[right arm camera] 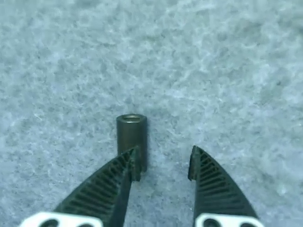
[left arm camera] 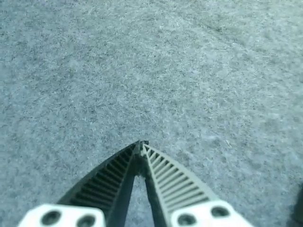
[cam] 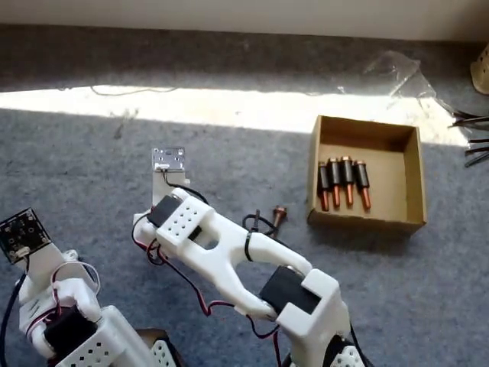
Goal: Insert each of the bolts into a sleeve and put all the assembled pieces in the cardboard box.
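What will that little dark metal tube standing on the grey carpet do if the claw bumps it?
The small dark hollow sleeve stands upright, taller than wide, so a sideways nudge from the open right gripper would probably tip it. Once down, being round, it may roll, though the fuzzy grey carpet should slow it.

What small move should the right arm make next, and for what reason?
Probably shift the right gripper sideways until the upright sleeve sits midway between its open jaws. The sleeve now stands close by one fingertip, not in the middle of the gap, so closing here might tip it over.
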